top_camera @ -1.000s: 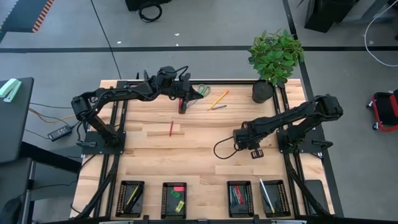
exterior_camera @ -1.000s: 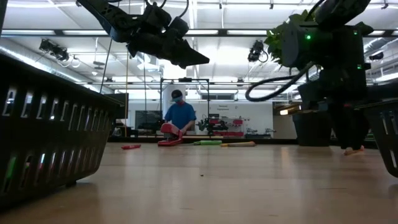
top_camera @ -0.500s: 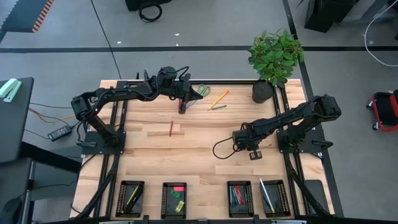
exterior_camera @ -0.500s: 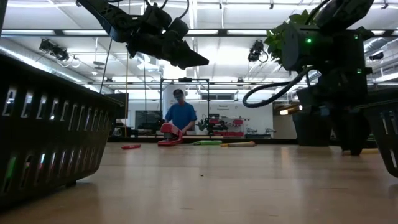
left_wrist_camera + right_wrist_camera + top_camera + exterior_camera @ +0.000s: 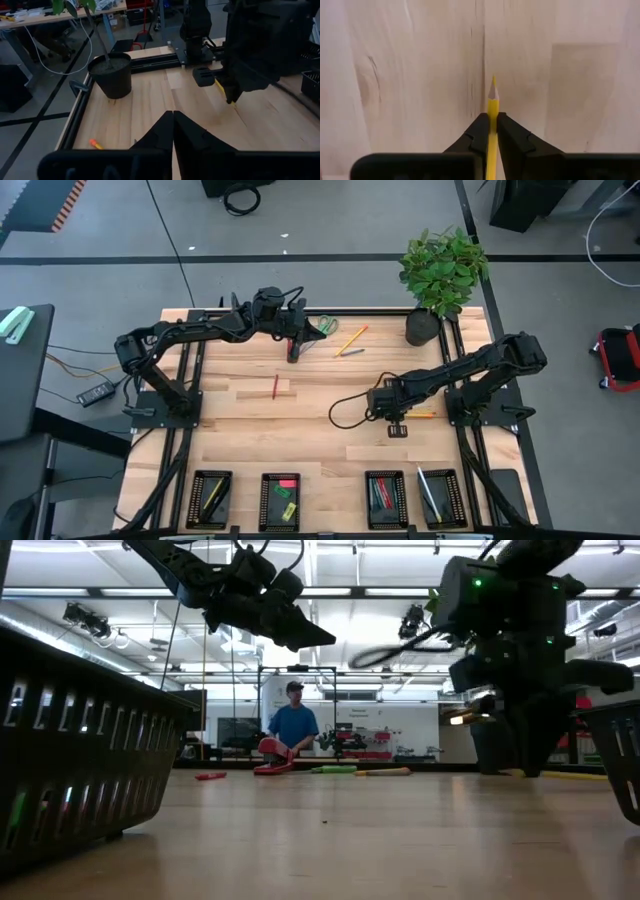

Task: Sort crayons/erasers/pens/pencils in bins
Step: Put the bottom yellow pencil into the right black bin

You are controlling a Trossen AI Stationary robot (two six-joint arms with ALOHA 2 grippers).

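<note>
**Yellow pencil pinched in the right gripper over the desk**

Pale butcher-block planks make up the desk (image 5: 320, 435), ringed by grey floor, with a potted plant (image 5: 440, 275) at its upper right corner and four black bins along the lower edge of the high view.

Right of centre in that view, the right gripper (image 5: 392, 418) is clamped on a yellow pencil (image 5: 492, 107). In the right wrist view the fingers (image 5: 479, 131) are narrowed hard against the shaft, and the sharpened tip juts forward past them, above the wood. The long axis follows the gripper's own line; from above, the shaft (image 5: 421, 414) lies roughly left to right across the frame, trailing toward the right side.

Such a pencil is probably light, stiff and smooth-lacquered, so it could swivel or slide in a loose pinch. A hold nearer mid-length should steady it; the point is the fragile part and best kept off the wood.

The bins (image 5: 209, 500) sit well apart from it; the lower-left one already shows yellow sticks, so that is likely its place.

The left gripper (image 5: 173, 125), fingers pressed together on nothing, hangs over the upper middle of the desk, near a red bar-shaped tool (image 5: 292, 348) and an orange pencil (image 5: 351, 340).
</note>
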